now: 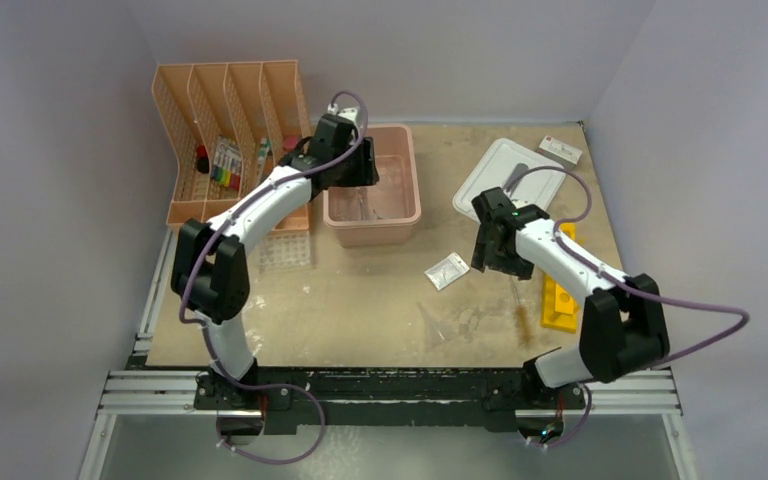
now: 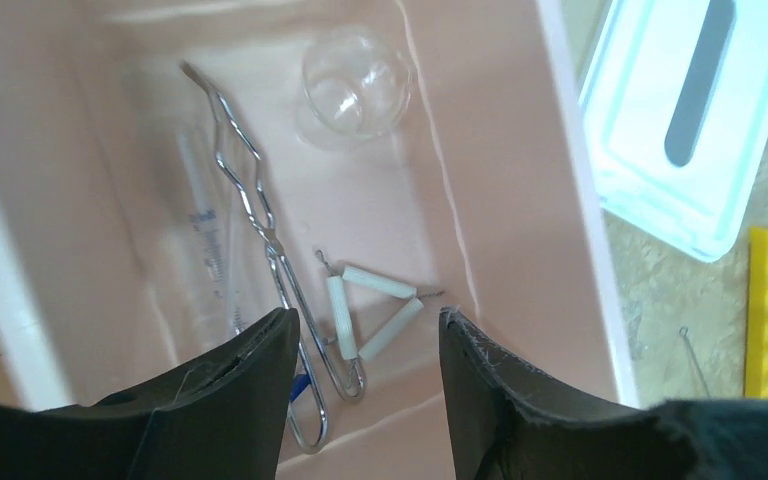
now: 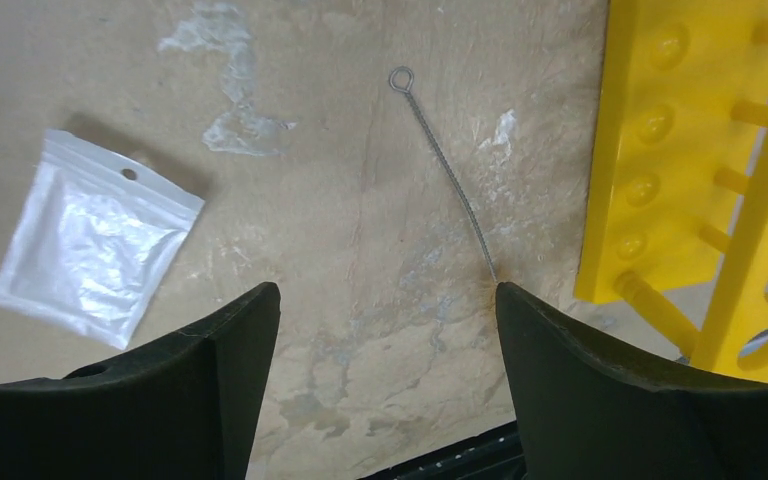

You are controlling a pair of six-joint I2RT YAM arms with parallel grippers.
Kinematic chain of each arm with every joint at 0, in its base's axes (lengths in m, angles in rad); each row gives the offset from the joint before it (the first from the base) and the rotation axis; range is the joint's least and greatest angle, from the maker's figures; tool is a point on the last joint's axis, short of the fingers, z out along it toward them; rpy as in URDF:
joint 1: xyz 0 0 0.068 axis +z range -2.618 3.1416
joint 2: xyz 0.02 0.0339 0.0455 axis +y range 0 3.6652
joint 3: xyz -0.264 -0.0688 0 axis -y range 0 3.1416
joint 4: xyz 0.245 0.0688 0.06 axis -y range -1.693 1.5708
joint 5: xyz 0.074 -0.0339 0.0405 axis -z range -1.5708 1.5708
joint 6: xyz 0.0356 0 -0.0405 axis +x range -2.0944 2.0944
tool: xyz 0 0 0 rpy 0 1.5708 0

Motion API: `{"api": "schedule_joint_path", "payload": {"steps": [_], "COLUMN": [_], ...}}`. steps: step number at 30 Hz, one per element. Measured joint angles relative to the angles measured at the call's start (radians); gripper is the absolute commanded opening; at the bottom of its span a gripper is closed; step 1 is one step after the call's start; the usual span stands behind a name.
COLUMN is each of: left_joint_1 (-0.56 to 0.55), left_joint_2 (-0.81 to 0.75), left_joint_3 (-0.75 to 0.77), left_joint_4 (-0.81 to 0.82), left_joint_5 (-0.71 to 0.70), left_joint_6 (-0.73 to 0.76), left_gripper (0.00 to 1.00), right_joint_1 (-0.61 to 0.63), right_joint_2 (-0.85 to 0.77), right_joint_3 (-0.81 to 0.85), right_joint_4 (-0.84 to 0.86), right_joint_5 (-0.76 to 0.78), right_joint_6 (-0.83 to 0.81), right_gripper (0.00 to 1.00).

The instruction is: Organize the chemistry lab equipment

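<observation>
Right gripper point(image 3: 385, 292) hangs wide open and empty over the thin looped wire point(image 3: 450, 185), which lies slantwise between its jaws, so that's probably the next grab.

A robot test lab, plain pale walls point(image 1: 50, 200) around a worn counter point(image 1: 360, 300), two robot arms point(image 1: 260, 205) bolted to a metal rail point(image 1: 140, 392), yellow holed rack point(image 3: 660, 150) just right of the right end effector point(image 3: 388, 300).
</observation>
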State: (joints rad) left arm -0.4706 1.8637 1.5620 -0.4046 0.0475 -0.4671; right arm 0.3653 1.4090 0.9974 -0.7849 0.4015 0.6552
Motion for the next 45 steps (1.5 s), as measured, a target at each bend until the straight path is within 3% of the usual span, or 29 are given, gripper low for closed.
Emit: {"api": "schedule_joint_path", "payload": {"steps": [4, 11, 18, 24, 31, 45], "left_joint_1": [0.0, 0.001, 0.003, 0.015, 0.019, 0.019], "left_joint_2": [-0.078, -0.221, -0.354, -0.429, -0.433, -0.433], "left_joint_3": [-0.002, -0.029, -0.097, -0.157, -0.171, -0.18], "left_joint_4": [0.0, 0.009, 0.071, 0.123, 0.169, 0.198], "left_joint_5": [-0.063, -0.127, -0.166, -0.209, -0.22, -0.123], "left_joint_6": [0.005, 0.008, 0.014, 0.014, 0.013, -0.017], "left_gripper": [0.56, 0.71, 0.75, 0.75, 0.73, 0.72], "right_joint_1": [-0.002, -0.049, -0.132, -0.214, -0.24, -0.239], "right_joint_2": [0.089, 0.193, 0.195, 0.193, 0.192, 0.134], "right_joint_3": [-0.003, -0.015, -0.054, -0.085, -0.096, -0.06], "right_joint_4": [-0.011, -0.018, 0.023, 0.081, 0.134, 0.195], "right_joint_5": [0.0, 0.001, -0.037, -0.167, -0.275, -0.32], "right_joint_6": [0.0, -0.003, -0.033, -0.086, -0.139, -0.204], "right_gripper": [0.78, 0.69, 0.54, 0.44, 0.02, 0.0]}}
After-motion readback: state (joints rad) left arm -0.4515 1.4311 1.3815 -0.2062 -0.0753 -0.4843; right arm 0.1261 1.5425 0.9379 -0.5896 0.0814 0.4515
